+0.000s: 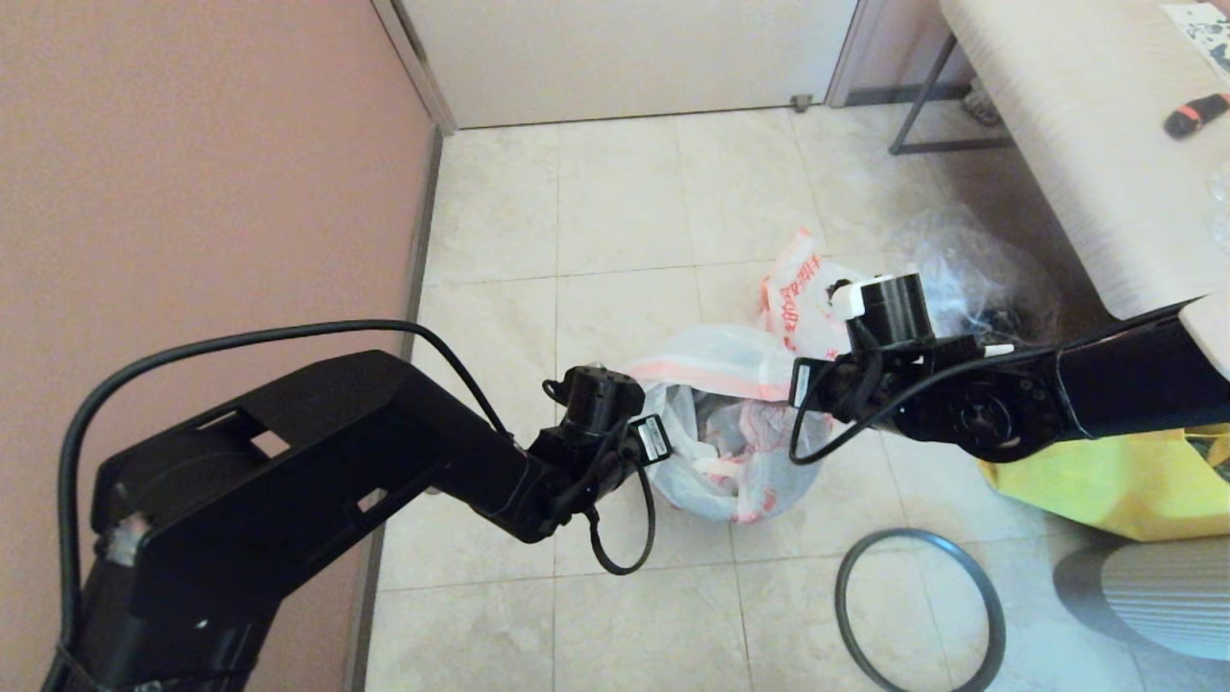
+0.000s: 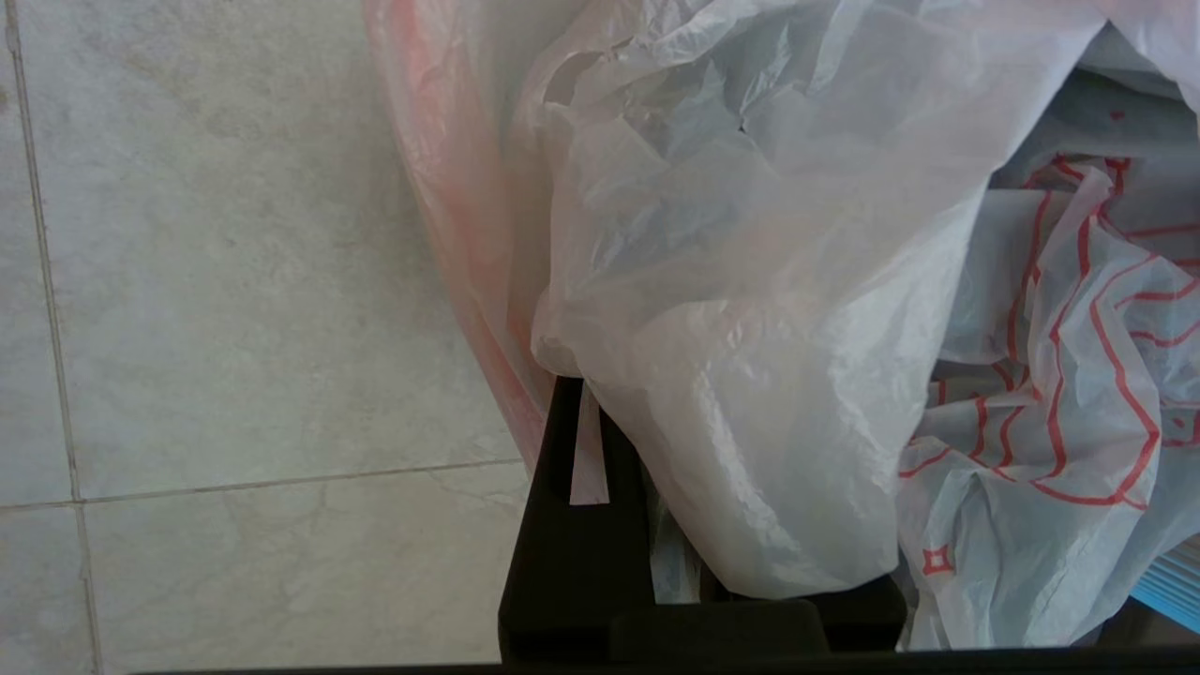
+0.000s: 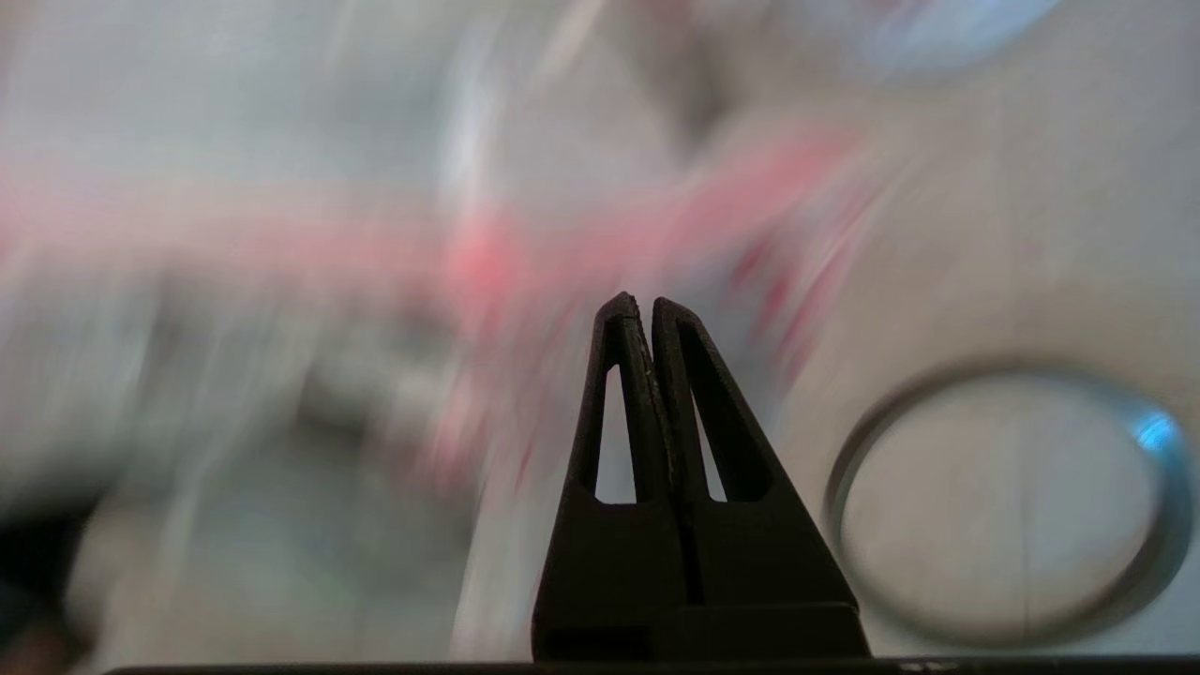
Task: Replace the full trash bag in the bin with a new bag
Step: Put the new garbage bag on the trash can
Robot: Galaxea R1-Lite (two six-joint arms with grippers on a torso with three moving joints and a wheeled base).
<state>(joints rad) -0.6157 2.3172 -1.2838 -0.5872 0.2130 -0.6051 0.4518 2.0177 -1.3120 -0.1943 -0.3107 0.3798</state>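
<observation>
The full trash bag [image 1: 716,437], white and translucent with a pink band and red print, is spread open on the floor, with crumpled trash showing inside. My left gripper [image 2: 647,422] is at the bag's left rim and shut on a fold of its film [image 2: 750,394], which drapes over one finger. My right gripper [image 3: 639,302] hovers over the bag's right side, shut with nothing in it. A flat, empty-looking bag [image 1: 798,298] with orange-red print lies on the floor just behind the full trash bag.
The dark-grey hoop [image 1: 913,533] lies flat on the tiles to the front right, and this hoop [image 3: 834,478] shows in the right wrist view too. A yellow tote [image 1: 1105,481] and a clear crinkled bag [image 1: 961,259] sit right, below a bench [image 1: 1067,144]. A wall [image 1: 192,192] runs along the left.
</observation>
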